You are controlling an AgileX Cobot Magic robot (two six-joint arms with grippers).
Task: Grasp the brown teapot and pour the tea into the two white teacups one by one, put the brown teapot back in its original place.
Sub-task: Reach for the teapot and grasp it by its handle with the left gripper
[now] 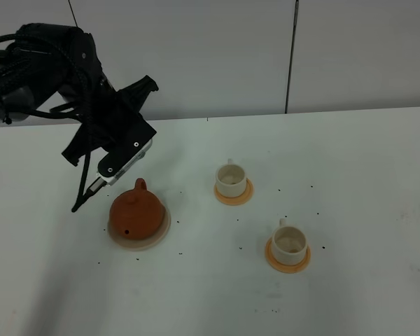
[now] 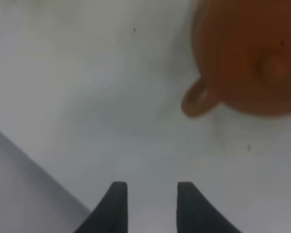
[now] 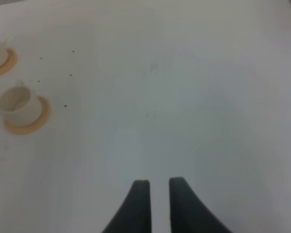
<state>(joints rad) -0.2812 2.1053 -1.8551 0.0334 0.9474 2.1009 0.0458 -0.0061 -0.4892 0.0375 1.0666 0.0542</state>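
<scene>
Brown teapot (image 2: 247, 53) sits on its cream coaster (image 1: 162, 232) just beyond the left fingers (image 2: 119, 206), which are half-parted and empty; clay looks heavy, rigid, chip-prone, so pinch the loop handle (image 2: 199, 99) facing them

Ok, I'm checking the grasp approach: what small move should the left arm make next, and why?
Probably shift the left gripper toward the loop handle of the brown teapot. Its fingers stand open and empty, the handle lies off to one side of them, and the teapot sits on its beige coaster.
</scene>
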